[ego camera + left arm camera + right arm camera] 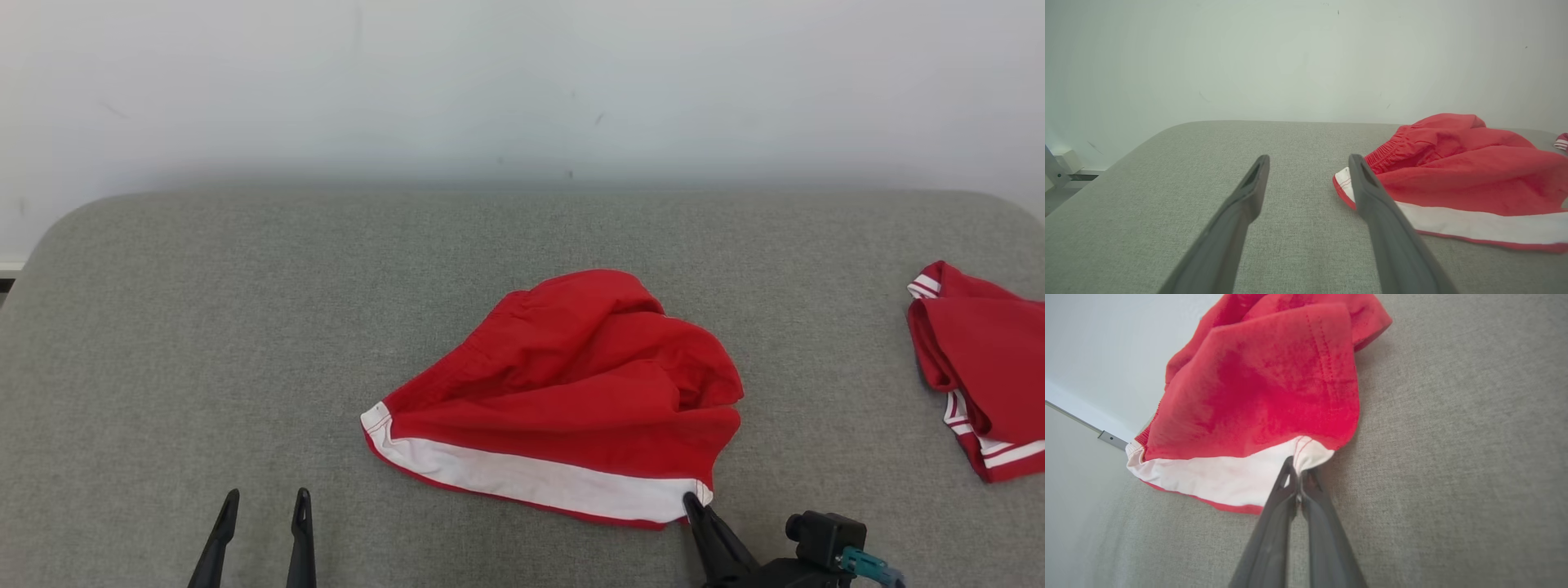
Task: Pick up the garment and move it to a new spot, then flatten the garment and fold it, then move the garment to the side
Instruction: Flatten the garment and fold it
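1. Head view: the red garment (571,384) lies bunched up about midway between the left and right edges of the grey surface (204,327), a bit closer to the near edge. Its white band (522,478) runs along the near side.
2. The right end effector (694,500) is pinched onto the right-hand corner of that band. The right wrist view shows the fingers (1282,498) pressed together with white fabric caught at the tips.
3. The left end effector (268,494) is by the near edge, left of the garment and not touching it, with its fingers moderately parted and holding nothing.
4. Another red piece of clothing (980,367) with white stripes lies at the right edge, well apart from the garment.
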You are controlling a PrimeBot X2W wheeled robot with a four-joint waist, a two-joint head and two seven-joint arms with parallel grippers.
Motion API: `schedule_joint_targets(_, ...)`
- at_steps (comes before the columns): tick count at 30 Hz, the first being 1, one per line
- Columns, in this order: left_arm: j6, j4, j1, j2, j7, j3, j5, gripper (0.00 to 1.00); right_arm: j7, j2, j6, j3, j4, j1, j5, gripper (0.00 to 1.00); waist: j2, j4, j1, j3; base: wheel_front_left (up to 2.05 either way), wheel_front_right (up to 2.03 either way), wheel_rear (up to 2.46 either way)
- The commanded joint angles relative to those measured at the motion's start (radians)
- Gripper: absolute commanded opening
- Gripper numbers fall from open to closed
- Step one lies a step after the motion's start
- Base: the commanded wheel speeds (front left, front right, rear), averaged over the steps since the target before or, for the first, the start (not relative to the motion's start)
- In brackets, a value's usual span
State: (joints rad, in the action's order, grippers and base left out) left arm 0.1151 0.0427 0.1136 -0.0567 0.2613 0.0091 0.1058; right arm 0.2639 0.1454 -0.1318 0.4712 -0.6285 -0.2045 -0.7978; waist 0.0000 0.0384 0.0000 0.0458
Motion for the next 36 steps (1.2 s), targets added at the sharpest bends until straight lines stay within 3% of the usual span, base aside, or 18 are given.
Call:
schedule_joint_targets(1, 0.006, 0.007, 0.001, 0.002, 0.003, 0.002, -0.005, 1.0, 0.001, 0.024, 0.003, 0.007, 0.01, 0.0, -0.001, 0.0, 0.0, -0.005, 0.0, 0.005, 0.0, 0.0, 0.0)
schedule_joint_targets(7, 0.008, 0.044, -0.013, 0.001, 0.003, 0.006, 0.006, 1.0, 0.001, 0.092, 0.003, 0.011, 0.043, 0.023, 0.086, 0.0, 0.0, -0.036, 0.0, 0.018, 0.0, 0.0, 0.0)
schedule_joint_targets(13, 0.016, 0.105, -0.033, -0.018, 0.003, -0.041, 0.035, 1.0, 0.001, 0.148, 0.003, -0.052, 0.075, 0.039, 0.192, 0.0, 0.0, -0.076, 0.0, 0.027, 0.0, 0.0, 0.0)
schedule_joint_targets(19, 0.015, 0.17, -0.102, -0.079, -0.032, -0.177, 0.009, 1.0, 0.001, 0.145, 0.003, -0.079, 0.095, 0.048, 0.222, 0.0, 0.0, -0.082, 0.0, 0.032, 0.0, 0.0, 0.0)
schedule_joint_targets(28, 0.014, 0.247, -0.278, -0.162, -0.173, -0.379, 0.044, 1.0, 0.001, 0.123, 0.003, -0.066, 0.089, 0.032, 0.253, 0.0, 0.0, -0.092, 0.0, 0.042, 0.0, 0.0, 0.0)
schedule_joint_targets(35, 0.015, 0.304, -0.346, -0.181, -0.277, -0.436, 0.073, 1.0, 0.001, 0.12, 0.003, -0.059, 0.084, 0.017, 0.264, 0.0, 0.0, -0.108, 0.0, 0.049, 0.0, 0.0, 0.0)
schedule_joint_targets(36, 0.015, 0.311, -0.35, -0.182, -0.288, -0.438, 0.078, 0.94, 0.001, 0.12, 0.003, -0.06, 0.085, 0.016, 0.265, 0.0, 0.0, -0.111, 0.0, 0.05, 0.0, 0.0, 0.0)
